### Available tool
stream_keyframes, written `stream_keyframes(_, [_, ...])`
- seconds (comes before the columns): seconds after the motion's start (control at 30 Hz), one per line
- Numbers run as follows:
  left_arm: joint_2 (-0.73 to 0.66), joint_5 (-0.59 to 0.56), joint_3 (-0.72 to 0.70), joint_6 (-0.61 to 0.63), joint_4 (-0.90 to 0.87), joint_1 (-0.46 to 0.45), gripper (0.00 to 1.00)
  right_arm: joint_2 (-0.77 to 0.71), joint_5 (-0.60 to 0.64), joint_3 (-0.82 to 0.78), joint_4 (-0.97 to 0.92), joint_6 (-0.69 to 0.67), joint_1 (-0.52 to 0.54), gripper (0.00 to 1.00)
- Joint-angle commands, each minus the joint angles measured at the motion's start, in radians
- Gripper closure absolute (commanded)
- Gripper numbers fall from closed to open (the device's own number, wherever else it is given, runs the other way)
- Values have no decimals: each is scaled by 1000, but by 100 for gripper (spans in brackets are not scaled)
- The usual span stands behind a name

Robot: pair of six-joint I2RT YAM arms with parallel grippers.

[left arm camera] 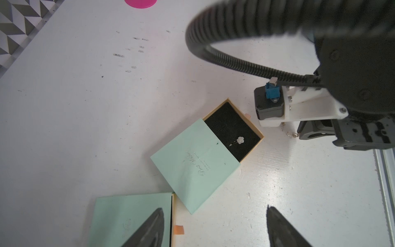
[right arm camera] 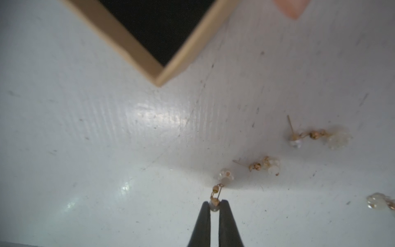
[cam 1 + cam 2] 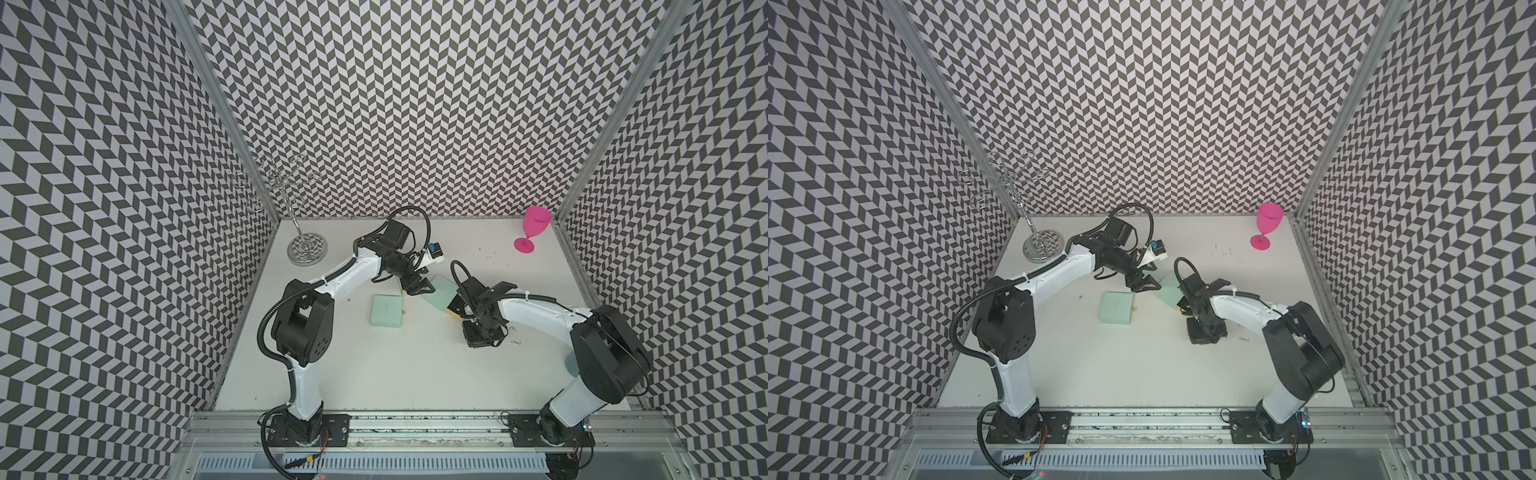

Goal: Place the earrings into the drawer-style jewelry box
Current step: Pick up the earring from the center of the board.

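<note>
1. Right wrist view first: the desk (image 2: 85, 149) around me is white with loose earrings on it, but only the drawer's rim stands in my path.
2. The jewelry box (image 1: 196, 164) lies just ahead of my right gripper (image 2: 214, 206). Its drawer (image 2: 158, 72) is slid out of the mint sleeve with the black lining showing, and one earring (image 1: 239, 140) already lies inside. A second mint box (image 1: 128, 218) sits under my left gripper (image 1: 214, 213).
3. My left gripper hangs spread wide and holds nothing.
4. My right gripper is pinching the held earring (image 2: 218, 189) by its stud end, with the flower charm trailing ahead of the fingertips. I would lift straight up and slowly until the charm hangs free. Then I would carry it forward over the tan rim and let go only close above the lining, so it cannot bounce out.
5. Three loose earrings (image 2: 259, 165) lie on the desk beside my right gripper, and I should not sweep them.
6. The sleeve bears fine script that seems to read "Best Wishes". The smaller line beside it is illegible.
</note>
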Motion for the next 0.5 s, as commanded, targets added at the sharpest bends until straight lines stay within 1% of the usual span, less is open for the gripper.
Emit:
stream_keyframes(0.0, [-41,11,-1,22,1,-3,24,-40,33,43,-57,-8,3,91])
stream_keyframes(0.2, [-40,11,-6,21,6,-3,24,-42,44,94,-87,-21,-8,91])
stream_keyframes(0.47, [-40,6,-1,21,11,-3,24,-21,62,213,-144,-64,-43,91])
